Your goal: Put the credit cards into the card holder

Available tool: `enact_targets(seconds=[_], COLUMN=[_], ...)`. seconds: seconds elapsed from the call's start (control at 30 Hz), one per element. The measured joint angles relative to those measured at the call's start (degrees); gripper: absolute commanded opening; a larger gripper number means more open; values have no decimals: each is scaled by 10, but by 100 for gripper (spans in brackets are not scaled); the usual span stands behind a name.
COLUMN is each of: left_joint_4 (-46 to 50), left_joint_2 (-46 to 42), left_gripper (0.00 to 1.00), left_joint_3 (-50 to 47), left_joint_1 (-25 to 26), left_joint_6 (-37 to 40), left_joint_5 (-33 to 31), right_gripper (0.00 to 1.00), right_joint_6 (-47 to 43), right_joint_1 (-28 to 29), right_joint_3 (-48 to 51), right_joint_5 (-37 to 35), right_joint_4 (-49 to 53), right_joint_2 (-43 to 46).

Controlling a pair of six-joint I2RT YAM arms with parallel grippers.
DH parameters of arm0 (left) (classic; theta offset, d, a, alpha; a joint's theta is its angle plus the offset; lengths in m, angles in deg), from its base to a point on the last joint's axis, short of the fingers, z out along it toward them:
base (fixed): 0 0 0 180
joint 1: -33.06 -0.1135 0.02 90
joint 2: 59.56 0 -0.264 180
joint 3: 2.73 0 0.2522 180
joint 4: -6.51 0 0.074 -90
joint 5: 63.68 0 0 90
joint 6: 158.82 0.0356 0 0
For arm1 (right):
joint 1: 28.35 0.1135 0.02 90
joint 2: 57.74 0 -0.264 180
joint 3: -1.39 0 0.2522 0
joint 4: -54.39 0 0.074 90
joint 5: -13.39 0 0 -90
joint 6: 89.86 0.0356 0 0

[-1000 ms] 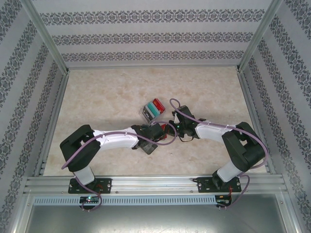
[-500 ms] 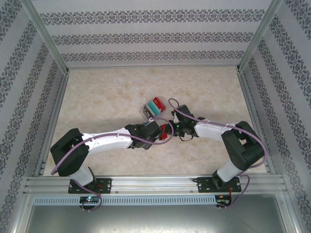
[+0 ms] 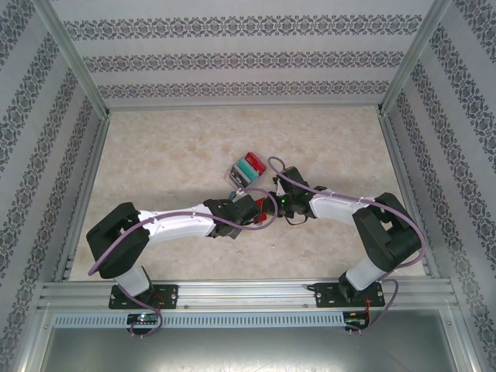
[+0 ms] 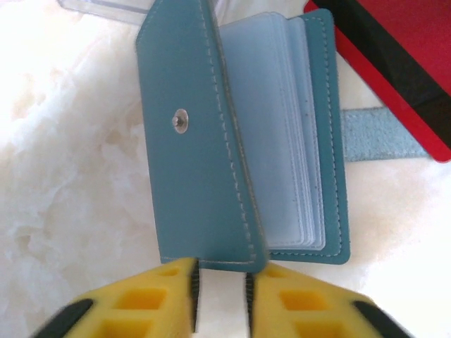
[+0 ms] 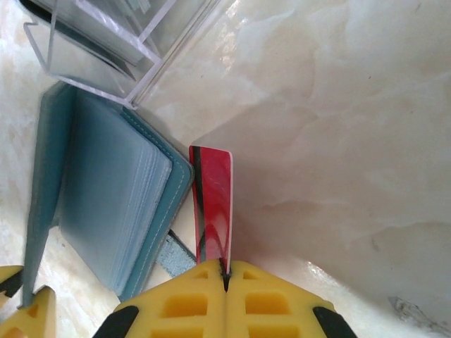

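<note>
Clamping shut on a thin red plastic credit card (image 5: 213, 204), the right end effector (image 5: 225, 271) is holding it just beside the open teal-blue stitched card holder (image 4: 190, 155) lying on the marbled counter (image 5: 338, 141). The left end effector (image 4: 222, 289) is flanking the holder's raised cover edge, fingers narrowly apart; whether it is gripping cannot be told.

No lettering, number, brand or sign can be read anywhere: the teal-blue card holder (image 4: 190, 141), the red card (image 5: 211, 204) beside it and the clear box (image 5: 106, 42) behind it show plain faces.
</note>
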Motion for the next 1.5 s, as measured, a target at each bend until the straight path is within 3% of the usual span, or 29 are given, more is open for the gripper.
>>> enact_targets(seconds=[0.1,0.33,0.5,0.63,0.77,0.8,0.83,0.9,0.93,0.97,1.07,1.23,1.5], left_joint_4=[0,1,-1,-34,-95,-113,-120,-119,-112,-103,-77,-28,56], left_joint_2=[0,-8,-71,-144,-180,-181,-178,-166,-155,-144,-102,-21,111], left_gripper=[0,0,0,0,0,13,37,51,65,73,91,97,99], left_joint_3=[1,3,3,-20,-87,-107,-117,-118,-108,-93,-36,45,145], left_joint_1=[0,-12,-62,-106,-113,-113,-113,-109,-105,-98,-65,-13,-9], left_joint_6=[-7,-13,-57,-136,-223,-238,-244,-245,-234,-220,-160,-55,14], left_joint_5=[-11,2,78,154,207,223,234,243,239,229,197,145,70], right_gripper=[0,0,0,0,0,0,0,0,0,0,0,0,0], right_joint_6=[-1,-4,-13,-17,-17,-17,-17,-17,-17,-17,-16,-16,-14], right_joint_1=[0,0,0,-5,-12,-12,-11,-11,-11,-11,-11,-10,-6], right_joint_3=[-1,-2,-5,-7,-9,-10,-12,-13,-13,-13,-13,-12,3], right_joint_5=[0,-2,-9,-23,-28,-28,-28,-28,-28,-28,-28,-28,-30], right_joint_4=[3,7,27,60,76,77,76,77,76,77,76,74,59], right_joint_2=[0,0,15,48,75,77,77,73,69,66,54,45,45])
